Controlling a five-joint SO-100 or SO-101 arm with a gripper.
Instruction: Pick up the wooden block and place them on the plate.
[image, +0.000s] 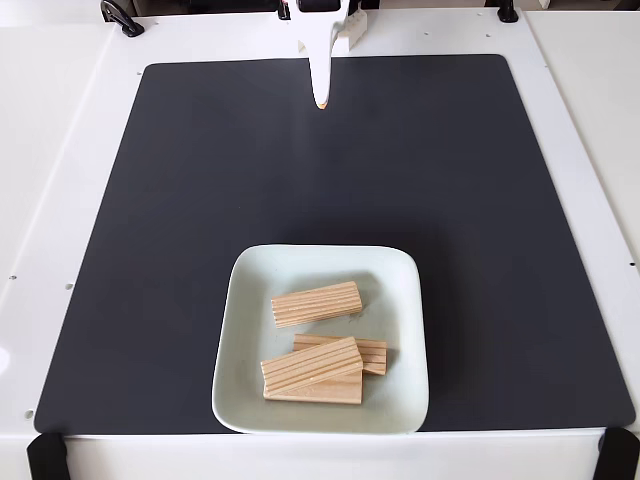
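Blocks (316, 303) all on plate (240, 330) near front of dark mat (200, 180): one apart, others stacked, overlapping. Hand (320, 100) at far edge, empty; clenched or released, cannot tell.

No text, label, brand mark, number or sign can be read anywhere in the fixed view. The grooved wooden blocks (316, 303), the pale plate (240, 330), the dark mat (200, 200) and the white table (60, 150) all show plain, unmarked surfaces.
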